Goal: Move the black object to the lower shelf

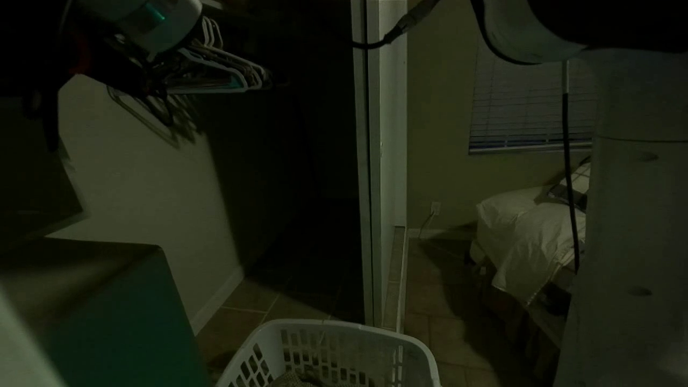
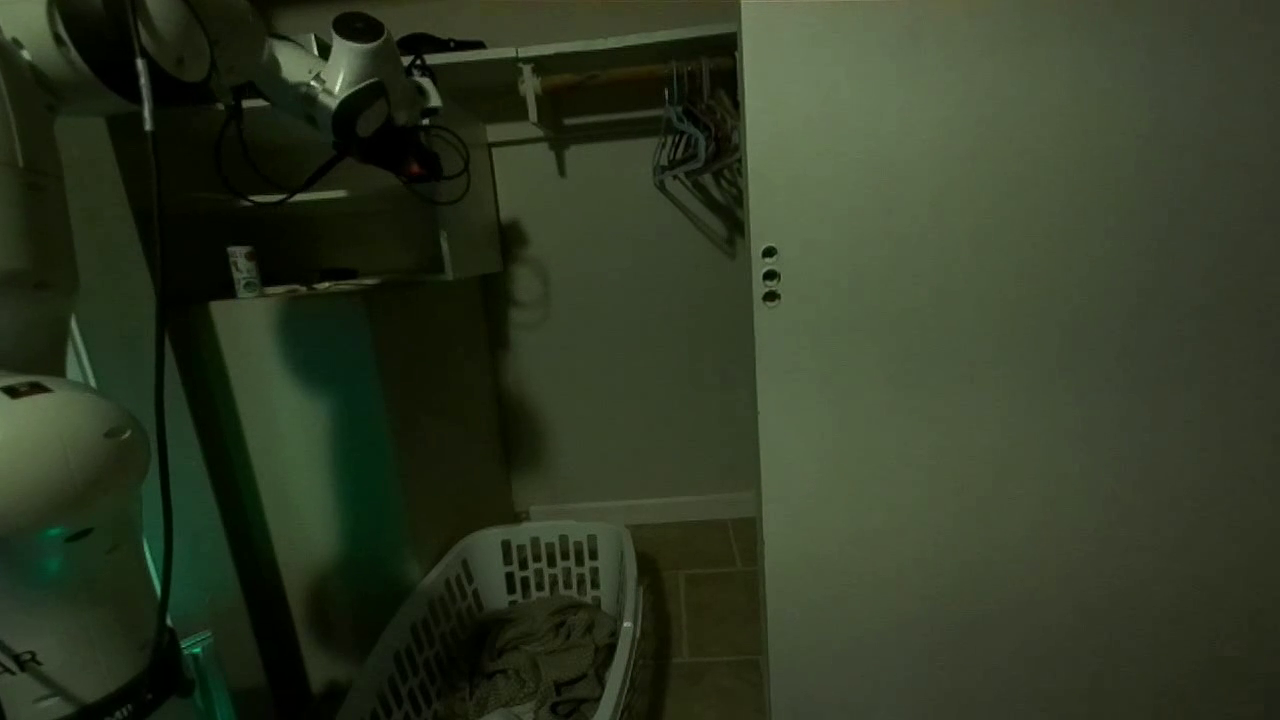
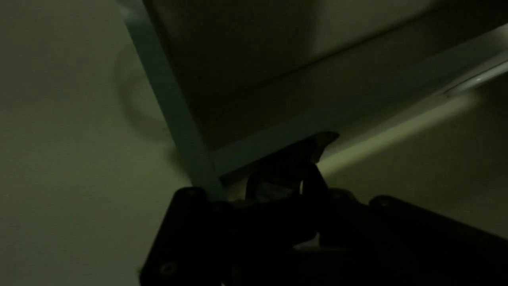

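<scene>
In the dim wrist view, a black object [image 3: 286, 155] slants from lower left to a tapered tip at upper right, its long axis running along a pale shelf edge [image 3: 254, 151] just beside it. It sits at the fingertips of the dark hand [image 3: 283, 182]; the hand is shut, but in this gloom I cannot tell whether it grips anything. In an exterior view, the white arm [image 2: 370, 75] reaches from the left, bending down before the shelf unit [image 2: 470, 215].

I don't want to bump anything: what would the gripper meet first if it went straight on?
Probably the shelf board's front edge, near the side panel. In the wrist view a dark shape at the gripper overlaps that edge, but depth is unclear.
</scene>
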Robot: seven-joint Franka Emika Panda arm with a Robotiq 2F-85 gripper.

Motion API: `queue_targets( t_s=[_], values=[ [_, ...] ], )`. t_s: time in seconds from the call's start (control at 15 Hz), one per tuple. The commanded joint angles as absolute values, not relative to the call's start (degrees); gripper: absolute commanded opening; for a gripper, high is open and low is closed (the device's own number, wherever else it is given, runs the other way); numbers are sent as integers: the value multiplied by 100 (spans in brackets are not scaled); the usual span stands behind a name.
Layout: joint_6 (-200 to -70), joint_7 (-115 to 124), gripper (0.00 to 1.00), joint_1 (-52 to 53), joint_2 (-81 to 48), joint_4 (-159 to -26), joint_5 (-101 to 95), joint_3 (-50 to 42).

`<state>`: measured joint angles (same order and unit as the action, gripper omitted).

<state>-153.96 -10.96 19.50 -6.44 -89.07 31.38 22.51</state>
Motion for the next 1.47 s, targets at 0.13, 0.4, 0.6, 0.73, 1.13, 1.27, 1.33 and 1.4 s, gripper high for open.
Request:
queue_targets(
  t_s=[0.13,0.4,0.6,0.73,1.13,1.27,1.33,1.4],
  values=[
    [-15088,-2033,0,1883,-625,-8707,4142,2394],
    [-14905,-2191,0,1871,-536,-8764,4299,2365],
    [-14701,-2300,0,1841,-446,-8823,4395,2350],
    [-14486,-2301,0,1809,-339,-8897,4418,2330],
    [-13932,-2241,0,1849,-74,-9036,4387,2398],
    [-13968,-2178,0,1857,-26,-9074,4214,2393],
    [-14016,-2192,4,1859,-22,-9086,4112,2388],
    [-13997,-2182,27,1856,-19,-9093,4083,2385]
  ],
)
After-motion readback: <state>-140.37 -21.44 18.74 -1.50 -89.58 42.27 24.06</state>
